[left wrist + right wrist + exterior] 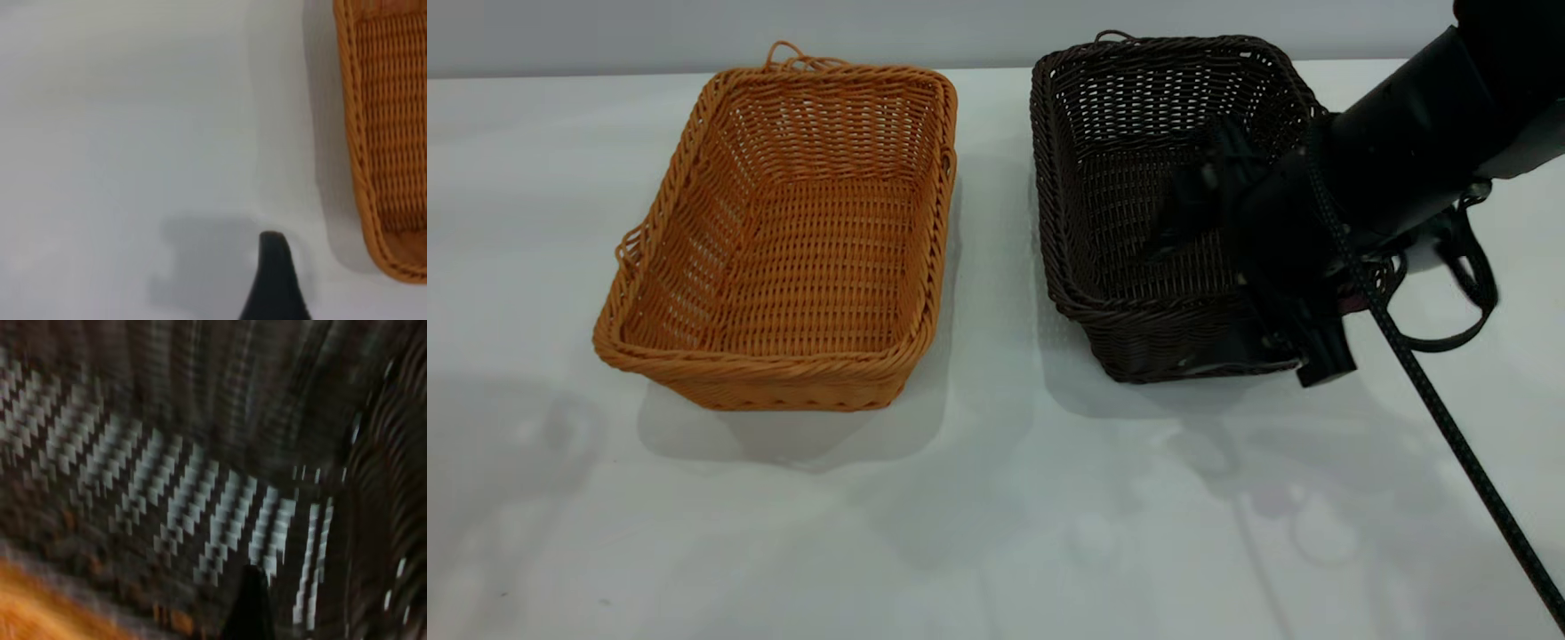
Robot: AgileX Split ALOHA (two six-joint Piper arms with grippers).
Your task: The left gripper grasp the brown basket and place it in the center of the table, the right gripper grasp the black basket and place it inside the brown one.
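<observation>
The bulky black right gripper [1232, 231] covers the near right corner of the dark woven wicker black basket [1129, 178]; its jaws are spread. The orange-tan woven wicker brown basket [800, 231] sits left, apart from it, on the white table [996, 516]. The left gripper [275, 280] shows only one dark tip, cut off, over bare tabletop beside the brown basket.

Open lane between baskets [996, 267] — unobstructed

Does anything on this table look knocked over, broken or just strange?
Nothing looks damaged or spilled. The brown basket and the black basket both stand upright, side by side and apart, on the table. The brown one sits a little askew. The right tool reaches into the black basket at its right side.
</observation>
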